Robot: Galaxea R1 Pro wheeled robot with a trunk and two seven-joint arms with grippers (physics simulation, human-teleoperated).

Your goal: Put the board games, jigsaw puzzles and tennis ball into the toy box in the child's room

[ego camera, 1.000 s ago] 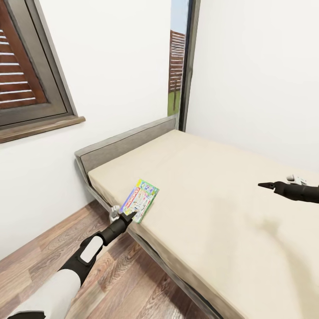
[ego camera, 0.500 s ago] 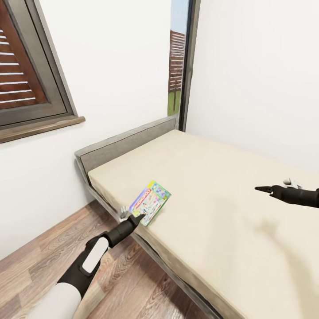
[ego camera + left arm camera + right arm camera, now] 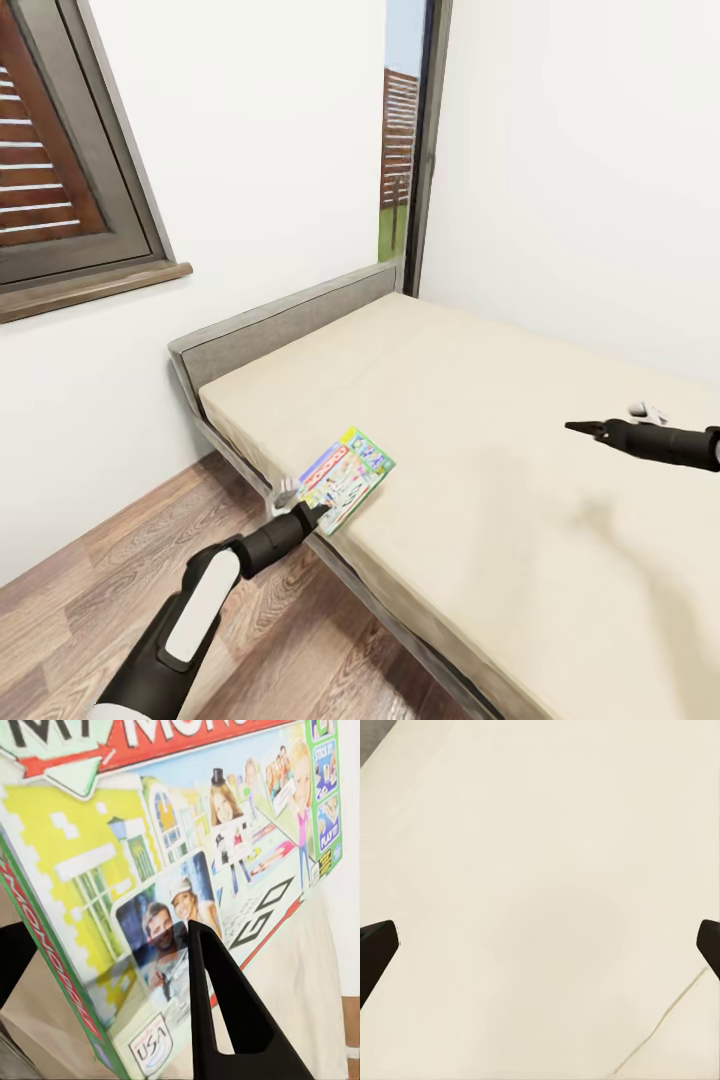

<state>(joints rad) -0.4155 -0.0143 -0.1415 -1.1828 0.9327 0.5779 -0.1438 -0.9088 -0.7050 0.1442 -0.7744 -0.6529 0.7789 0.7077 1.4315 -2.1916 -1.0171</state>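
Your left gripper [image 3: 318, 516] is clamped on the near corner of the green-edged board game [image 3: 347, 477], one finger [image 3: 221, 1012] across its printed face, the box tilted up at the bed [image 3: 520, 520] edge near the headboard [image 3: 285, 325]. Your right gripper [image 3: 580, 428] hangs over bare mattress well to the right, fingers [image 3: 375, 949] spread wide, holding nothing.

Green-edged board game [image 3: 349, 477] tilted at bed [image 3: 480, 450] edge

The board game [image 3: 187, 870] in the left pincer [image 3: 105, 1012] reads "MY MON…" across its red banner, "GO" on the pictured board, and "USA" on a corner badge.
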